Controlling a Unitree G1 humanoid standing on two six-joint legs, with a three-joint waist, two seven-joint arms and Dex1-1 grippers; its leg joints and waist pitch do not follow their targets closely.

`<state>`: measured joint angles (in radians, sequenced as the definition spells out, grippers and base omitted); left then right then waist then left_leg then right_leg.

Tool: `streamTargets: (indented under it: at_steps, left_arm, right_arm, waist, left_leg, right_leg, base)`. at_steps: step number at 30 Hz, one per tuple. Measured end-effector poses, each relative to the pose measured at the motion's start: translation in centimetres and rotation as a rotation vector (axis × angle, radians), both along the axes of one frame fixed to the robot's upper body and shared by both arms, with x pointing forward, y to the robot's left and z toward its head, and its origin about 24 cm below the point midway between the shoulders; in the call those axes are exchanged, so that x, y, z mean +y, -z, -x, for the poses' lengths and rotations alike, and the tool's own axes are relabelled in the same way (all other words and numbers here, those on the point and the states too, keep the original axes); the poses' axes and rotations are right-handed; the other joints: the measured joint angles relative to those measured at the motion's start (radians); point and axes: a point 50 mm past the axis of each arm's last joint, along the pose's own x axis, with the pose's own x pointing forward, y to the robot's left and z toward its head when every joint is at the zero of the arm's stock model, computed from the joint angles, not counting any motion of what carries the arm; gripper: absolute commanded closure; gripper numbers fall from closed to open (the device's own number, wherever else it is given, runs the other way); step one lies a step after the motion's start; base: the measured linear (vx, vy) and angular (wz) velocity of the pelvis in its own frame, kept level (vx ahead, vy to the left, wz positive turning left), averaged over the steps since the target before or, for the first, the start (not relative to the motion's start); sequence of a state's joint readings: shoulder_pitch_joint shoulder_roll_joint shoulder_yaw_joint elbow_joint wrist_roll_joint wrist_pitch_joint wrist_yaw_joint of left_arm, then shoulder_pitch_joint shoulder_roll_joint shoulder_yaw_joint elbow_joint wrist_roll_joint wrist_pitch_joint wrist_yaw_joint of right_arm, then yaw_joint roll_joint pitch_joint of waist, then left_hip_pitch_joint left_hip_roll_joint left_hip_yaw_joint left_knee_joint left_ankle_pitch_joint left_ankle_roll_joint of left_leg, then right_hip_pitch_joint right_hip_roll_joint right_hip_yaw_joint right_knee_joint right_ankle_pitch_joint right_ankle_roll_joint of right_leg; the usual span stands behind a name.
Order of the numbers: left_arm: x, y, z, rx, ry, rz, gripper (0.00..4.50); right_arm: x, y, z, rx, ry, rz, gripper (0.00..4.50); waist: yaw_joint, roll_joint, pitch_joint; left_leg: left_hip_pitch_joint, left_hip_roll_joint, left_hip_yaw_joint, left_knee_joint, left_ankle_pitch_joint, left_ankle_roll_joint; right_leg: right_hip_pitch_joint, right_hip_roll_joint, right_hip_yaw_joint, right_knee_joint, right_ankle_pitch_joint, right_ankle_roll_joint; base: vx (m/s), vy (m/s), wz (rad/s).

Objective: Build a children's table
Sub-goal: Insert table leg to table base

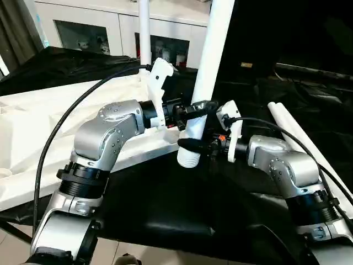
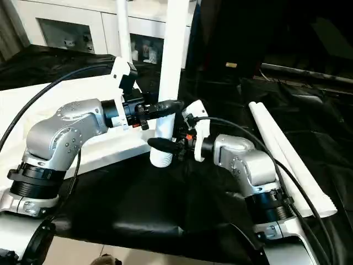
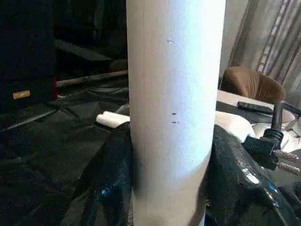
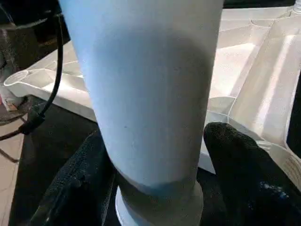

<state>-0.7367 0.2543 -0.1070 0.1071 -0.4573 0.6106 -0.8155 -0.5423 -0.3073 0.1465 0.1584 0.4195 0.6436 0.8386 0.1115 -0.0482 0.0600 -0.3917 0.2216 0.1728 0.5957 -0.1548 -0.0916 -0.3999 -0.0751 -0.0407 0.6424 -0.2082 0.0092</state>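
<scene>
1. A white tubular leg is held nearly upright, tilted slightly, by the left gripper alone; the right gripper's fingers are around it but not yet closed. The left gripper is clamped on it just above the right gripper, the two stacked close together near the leg's lower end.
2. In the left wrist view, the black fingers are seen pressed against both sides of the tube. In the right wrist view, the fingers flank the tube just above its ringed collar; the near one appears in contact, while contact on the other side cannot be confirmed.
3. The right gripper is judged to be about to close on the leg and take it over from the left.
4. The leg's threaded end hangs just below the right gripper, over the black cloth, not yet in any socket.
5. The table top lies underside up, beside and behind the grippers on the left-arm side; its ribbing is seen past the fingers in the right wrist view. This orientation exposes the corner sockets.
6. One leg already stands upright beyond the left gripper, evidently seated.
7. Two spare legs lie on the cloth, close together on the right-arm side.
8. Judgement: insertion is pending; the leg end must be carried over to a free socket.
</scene>
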Motion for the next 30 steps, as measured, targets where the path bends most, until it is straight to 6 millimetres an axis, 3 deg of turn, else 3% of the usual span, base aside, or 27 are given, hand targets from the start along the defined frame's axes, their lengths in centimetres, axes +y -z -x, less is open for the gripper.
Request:
streamTargets:
  at_steps: [11,22,30]
  left_arm:
    - [0.16,-0.11,-0.03,-0.001,-0.003,0.009,2.65]
    - [0.24,-0.16,-0.05,0.003,-0.006,0.017,2.65]
    - [0.23,-0.13,-0.05,0.007,-0.005,0.017,2.65]
  right_arm:
    - [0.12,0.09,0.07,0.003,-0.015,0.0,1.42]
    - [0.47,0.24,0.25,0.004,-0.038,-0.002,2.46]
    - [0.46,0.42,0.35,-0.003,-0.036,-0.009,2.55]
  waist:
    - [0.0,0.0,0.0]
    - [0.0,0.0,0.0]
    - [0.0,0.0,0.0]
  left_leg:
    - [0.0,0.0,0.0,0.0,0.0,0.0]
    - [0.0,0.0,0.0,0.0,0.0,0.0]
    - [0.0,0.0,0.0,0.0,0.0,0.0]
  right_leg:
    - [0.0,0.0,0.0,0.0,0.0,0.0]
    - [0.0,0.0,0.0,0.0,0.0,0.0]
    - [0.0,0.0,0.0,0.0,0.0,0.0]
  base:
    - [0.0,0.0,0.0]
    - [0.0,0.0,0.0]
    - [0.0,0.0,0.0]
